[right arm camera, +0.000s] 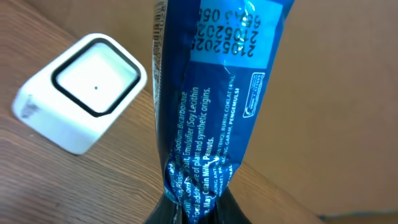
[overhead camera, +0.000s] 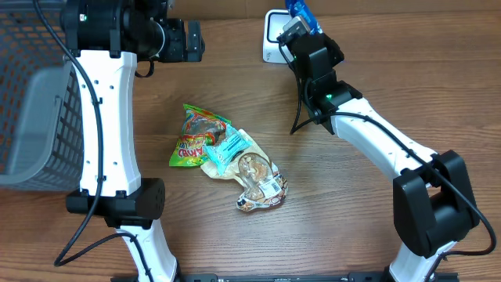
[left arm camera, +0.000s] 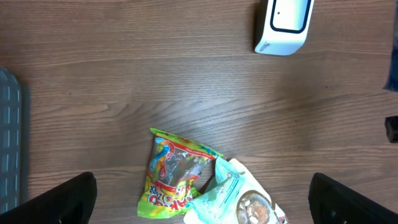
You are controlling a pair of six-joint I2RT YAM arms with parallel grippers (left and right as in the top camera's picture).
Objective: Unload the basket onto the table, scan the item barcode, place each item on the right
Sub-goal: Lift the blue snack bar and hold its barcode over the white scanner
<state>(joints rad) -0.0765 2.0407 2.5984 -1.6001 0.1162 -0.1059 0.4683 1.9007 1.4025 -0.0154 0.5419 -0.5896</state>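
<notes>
My right gripper [overhead camera: 298,22] [right arm camera: 198,208] is shut on the crimped end of a blue snack wrapper [right arm camera: 214,93] [overhead camera: 300,11], which sticks up with white printed text facing the wrist camera. It hangs at the back of the table right beside the white scanner [overhead camera: 275,37] [right arm camera: 81,90], whose black-framed window faces up; no barcode shows on the visible side. My left gripper [left arm camera: 202,199] is open, high above the table, its dark fingers [left arm camera: 50,199] spread wide.
A green and yellow candy bag [overhead camera: 196,137] [left arm camera: 174,171], a pale teal packet and a cream snack bag [overhead camera: 246,168] [left arm camera: 239,196] lie mid-table, overlapping. A grey mesh basket [overhead camera: 35,117] stands at the left edge.
</notes>
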